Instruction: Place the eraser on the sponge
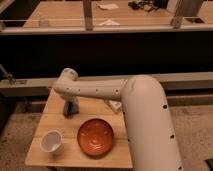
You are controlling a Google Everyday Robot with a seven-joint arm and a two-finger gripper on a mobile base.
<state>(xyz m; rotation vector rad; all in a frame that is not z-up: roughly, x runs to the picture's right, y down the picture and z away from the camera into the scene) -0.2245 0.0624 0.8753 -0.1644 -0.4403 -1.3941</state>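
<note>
Item 1: one small square light-wood table (44, 151), bearing one round orange-red bowl (96, 136), one white cup (51, 140) and one small pale block (116, 106) that is partly hidden behind the arm, so its kind cannot be told. Item 2: one white robot arm (100, 90) with one dark gripper (70, 108), set low over the table's back part, behind the cup and left of the pale block. Item 3: one long wooden counter (65, 14) in the background, its small objects too few and small to count.
</note>
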